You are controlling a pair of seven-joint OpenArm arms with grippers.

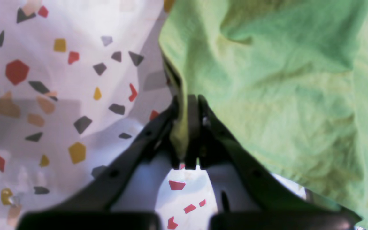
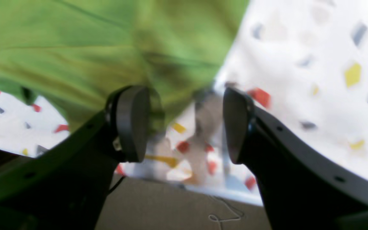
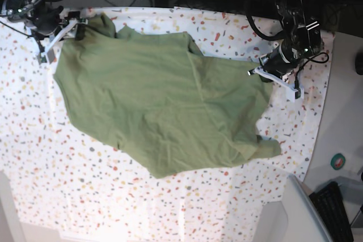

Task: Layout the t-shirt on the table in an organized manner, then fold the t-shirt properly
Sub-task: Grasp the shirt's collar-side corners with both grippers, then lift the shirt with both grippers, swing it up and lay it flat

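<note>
Overall, the t-shirt [image 3: 164, 106] lies spread but rumpled across the middle of the table [image 3: 34, 157], its olive cloth reaching from about ten o'clock to about four o'clock in the base view; creases run through its centre and one edge bunches up near five o'clock; the speckled cover shows bare all around it.

At about three o'clock of the base view, the left gripper [image 3: 266, 73] sits at the shirt's edge; in the left wrist view the left gripper [image 1: 188, 105] has its jaws pressed together on a thin fold of the green fabric, which hangs down between them, while the rest of the cloth fills the frame from twelve to four o'clock.

At about ten o'clock of the base view, the right gripper [image 3: 59, 32] sits at the opposite corner of the shirt; in the right wrist view the right gripper [image 2: 185, 124] has its jaws spread wide apart with an edge of the green cloth between them, not yet gripped; the rest of the cloth lies just beyond, from nine to twelve o'clock, brushing close to the finger [image 2: 133, 123] on that side, though the blur leaves contact uncertain; the table edge and a plain floor show at six o'clock.
</note>
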